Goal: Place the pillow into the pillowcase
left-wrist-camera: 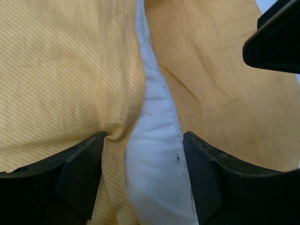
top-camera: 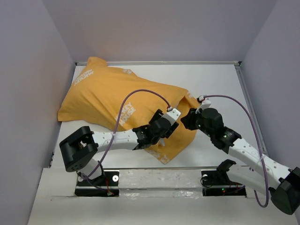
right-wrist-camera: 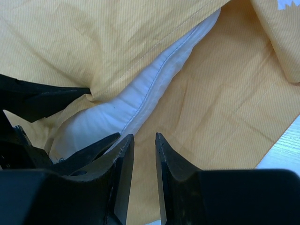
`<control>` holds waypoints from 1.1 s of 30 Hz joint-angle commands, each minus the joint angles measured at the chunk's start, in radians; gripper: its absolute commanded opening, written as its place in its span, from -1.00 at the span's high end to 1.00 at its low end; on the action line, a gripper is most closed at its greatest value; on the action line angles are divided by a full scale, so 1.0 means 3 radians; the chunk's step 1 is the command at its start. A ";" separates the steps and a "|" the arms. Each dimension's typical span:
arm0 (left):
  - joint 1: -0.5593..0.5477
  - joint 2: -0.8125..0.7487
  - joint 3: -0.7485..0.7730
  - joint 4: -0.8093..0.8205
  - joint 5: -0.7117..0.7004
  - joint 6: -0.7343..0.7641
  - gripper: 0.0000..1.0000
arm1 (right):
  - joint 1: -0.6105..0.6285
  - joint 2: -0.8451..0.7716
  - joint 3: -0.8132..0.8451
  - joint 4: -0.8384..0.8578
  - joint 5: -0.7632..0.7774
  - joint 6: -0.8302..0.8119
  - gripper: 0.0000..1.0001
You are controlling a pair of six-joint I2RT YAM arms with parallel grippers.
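Note:
The orange-yellow pillowcase (top-camera: 108,93) lies crumpled across the table's left and middle, its mouth toward my grippers. The white pillow (left-wrist-camera: 152,154) sits inside it; only a stitched edge shows through the slit between two orange layers (left-wrist-camera: 61,70). My left gripper (left-wrist-camera: 144,138) stands wide open astride that edge, one finger against a pillowcase fold, the other beside the pillow's seam. My right gripper (right-wrist-camera: 143,137) hovers over the lower orange layer (right-wrist-camera: 220,93), jaws a narrow gap apart with nothing between them. The pillow's edge (right-wrist-camera: 136,98) runs just left of it. In the top view both grippers (top-camera: 174,125) (top-camera: 186,121) meet at the mouth.
Bare white table (top-camera: 215,89) stretches right of the pillowcase, and a strip of it shows at the fabric's edge (right-wrist-camera: 286,150). Grey walls enclose the table on three sides. The two grippers are close together; the left one's black body (right-wrist-camera: 42,101) fills the right wrist view's left side.

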 commanded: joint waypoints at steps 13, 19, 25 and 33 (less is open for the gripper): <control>0.0053 -0.0341 -0.0197 0.0472 -0.0527 0.0024 0.94 | -0.0018 0.0128 0.0004 0.0221 -0.0191 0.0029 0.48; 0.0370 -0.1268 -0.0477 0.0876 0.0265 -0.0486 0.96 | -0.0018 0.0675 -0.0052 0.0906 -0.0453 0.0162 0.36; 0.0636 -0.1468 -0.0631 0.1019 0.0853 -0.0830 0.97 | 0.0049 0.1416 -0.0062 0.1621 -0.0381 0.0386 0.33; 0.0739 -0.1453 -0.0938 0.1478 0.1043 -0.1141 0.98 | 0.0417 0.2371 -0.0164 0.2944 0.0140 0.0913 0.03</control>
